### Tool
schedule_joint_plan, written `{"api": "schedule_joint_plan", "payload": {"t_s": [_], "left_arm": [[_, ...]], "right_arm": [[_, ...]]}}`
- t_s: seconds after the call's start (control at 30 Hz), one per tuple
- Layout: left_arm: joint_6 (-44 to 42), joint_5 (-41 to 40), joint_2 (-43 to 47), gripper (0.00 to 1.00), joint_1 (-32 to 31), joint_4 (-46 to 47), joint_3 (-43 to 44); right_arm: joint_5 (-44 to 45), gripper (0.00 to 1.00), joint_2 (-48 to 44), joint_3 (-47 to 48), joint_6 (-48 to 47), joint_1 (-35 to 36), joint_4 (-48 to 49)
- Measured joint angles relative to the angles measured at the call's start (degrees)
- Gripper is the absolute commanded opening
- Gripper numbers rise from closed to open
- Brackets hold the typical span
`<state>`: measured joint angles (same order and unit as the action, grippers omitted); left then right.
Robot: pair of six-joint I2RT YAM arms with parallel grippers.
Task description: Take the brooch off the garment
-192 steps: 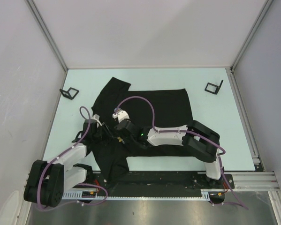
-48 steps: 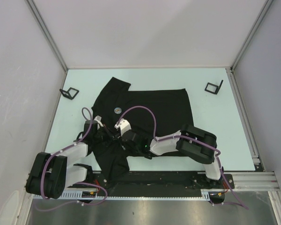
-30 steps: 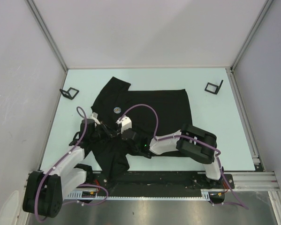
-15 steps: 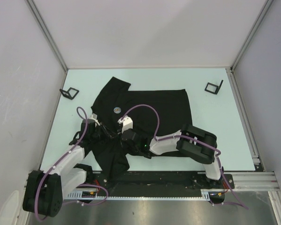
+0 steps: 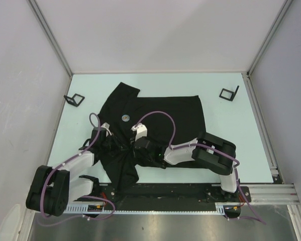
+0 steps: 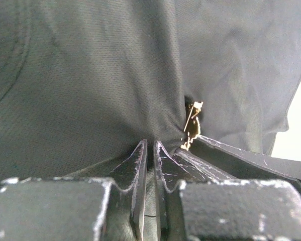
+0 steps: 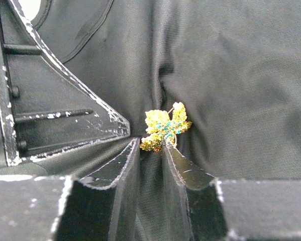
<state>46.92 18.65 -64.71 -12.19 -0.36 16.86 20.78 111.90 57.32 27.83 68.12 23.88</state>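
Note:
The garment (image 5: 165, 120), a black T-shirt, lies spread on the pale green table (image 5: 230, 135). The brooch (image 7: 165, 128) is a gold leaf with green stones, pinned to a raised fold of the shirt. My right gripper (image 7: 150, 143) is part open at the brooch's lower edge, with cloth bunched between its jaws. My left gripper (image 6: 150, 145) is shut on a fold of the garment (image 6: 90, 75) just left of the brooch (image 6: 192, 125). In the top view both grippers, left (image 5: 116, 146) and right (image 5: 130, 149), meet over the shirt's near left part; the brooch is hidden there.
A small round pale patch (image 5: 125, 118) shows on the shirt behind the grippers. Two black wire stands sit at the far left (image 5: 74, 99) and the far right (image 5: 229, 93) of the table. Grey walls close in the table on three sides.
My right wrist has shifted slightly right and toward the near edge. My left gripper has hardly moved. Both grippers stay together on the shirt's fold.

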Motion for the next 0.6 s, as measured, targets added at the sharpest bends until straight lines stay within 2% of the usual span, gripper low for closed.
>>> {"api": "schedule_joint_plan", "payload": {"t_s": [0.17,0.4,0.6], "left_arm": [[0.02,-0.02,-1.38,0.12,-2.54,1.03,1.01],[0.02,-0.11,-1.38,0.14,-3.87,1.49,1.25],[-0.04,-0.24,-2.36,0.17,-4.63,1.51,2.45]], "right_arm": [[-0.24,0.25,-1.51,-2.21,1.11,-0.39,0.00],[-0.33,0.33,-2.99,-5.86,2.89,-0.98,1.11],[-1.86,0.33,-3.45,-7.17,3.34,-1.53,3.08]]}}
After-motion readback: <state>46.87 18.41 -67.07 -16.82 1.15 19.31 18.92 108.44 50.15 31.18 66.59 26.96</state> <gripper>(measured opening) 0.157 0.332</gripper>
